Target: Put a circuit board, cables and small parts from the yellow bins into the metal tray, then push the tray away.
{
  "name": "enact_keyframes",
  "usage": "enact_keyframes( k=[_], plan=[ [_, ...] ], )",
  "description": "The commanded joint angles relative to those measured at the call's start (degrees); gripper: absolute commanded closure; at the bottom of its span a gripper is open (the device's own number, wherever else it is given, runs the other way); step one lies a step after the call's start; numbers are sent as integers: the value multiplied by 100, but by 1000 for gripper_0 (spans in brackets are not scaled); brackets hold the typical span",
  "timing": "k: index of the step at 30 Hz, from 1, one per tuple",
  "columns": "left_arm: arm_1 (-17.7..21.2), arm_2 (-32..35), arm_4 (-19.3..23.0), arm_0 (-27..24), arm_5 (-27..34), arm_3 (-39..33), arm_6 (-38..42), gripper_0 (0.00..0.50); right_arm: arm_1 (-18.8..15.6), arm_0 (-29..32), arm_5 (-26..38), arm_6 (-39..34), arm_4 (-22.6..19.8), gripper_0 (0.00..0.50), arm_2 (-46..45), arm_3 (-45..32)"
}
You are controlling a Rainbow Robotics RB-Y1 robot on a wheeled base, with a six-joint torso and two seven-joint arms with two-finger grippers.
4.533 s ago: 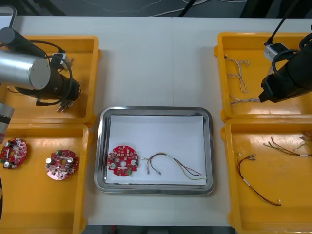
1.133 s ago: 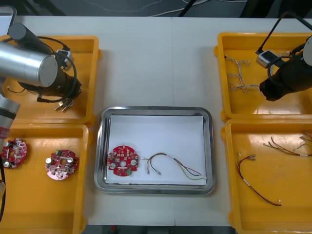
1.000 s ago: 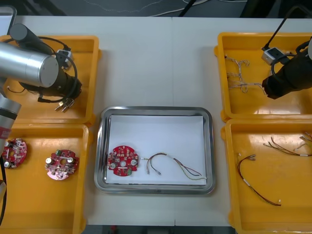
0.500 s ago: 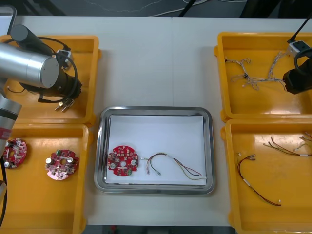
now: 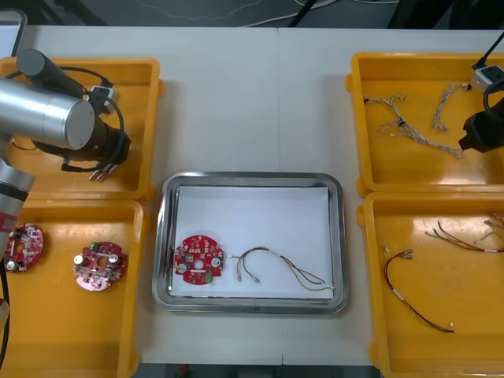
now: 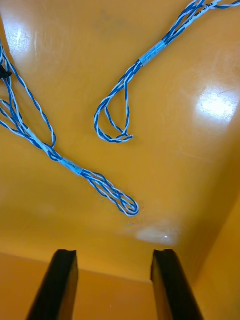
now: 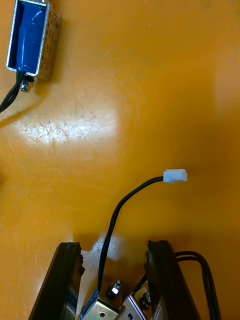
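While the right gripper (image 6: pixel 114 255) hangs over the far right yellow bin (image 5: pixel 417 169), its fingers are spread wide with nothing between them. The twisted blue and white cables (image 6: pixel 112 192) lie just beyond its tips. The left gripper (image 7: pixel 114 260) is down in the far left yellow bin (image 5: pixel 134 71). Its fingers are still open around a small metal part (image 7: pixel 112 302), and are closing. A thin black lead (image 7: pixel 117 210) runs from the part to a white connector (image 7: pixel 175 175) resting on the bin floor.

I'd judge the part rigid and light but smooth-sided, so its flat flanks are the place to hold. The lead is limp; it will trail and could snag on the bin wall. The metal tray (image 5: pixel 252 178) sits between the bins, already holding a round red circuit board (image 5: pixel 198 260) and a cable of thin coloured wires (image 5: pixel 283 268).
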Motion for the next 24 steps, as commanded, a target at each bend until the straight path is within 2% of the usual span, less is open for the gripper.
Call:
enact_keyframes(
  k=[1,4,8,10,12,20,24],
  plan=[
    [-78,156,2,131,-58,-187,-642,131,-285,56,-3,249,-92,35,-187,-49],
    [-87,173,46,157,-67,-187,-642,194,-285,56,6,275,-127,36,-170,-49],
    [-78,208,108,183,-67,-187,-651,382,-276,21,-3,372,-162,35,-47,-49],
    [-78,208,125,183,-67,-187,-651,428,-276,-41,-3,521,-171,35,85,-49],
    [-78,208,134,183,-75,-187,-634,499,-276,-137,-12,829,-145,35,261,-49],
    [-69,358,275,183,48,-240,-660,500,-101,-234,-73,1462,-189,35,428,-49],
    [-8,498,407,96,461,-451,-669,500,-22,-287,-223,1488,-189,34,621,-49]
  ],
)
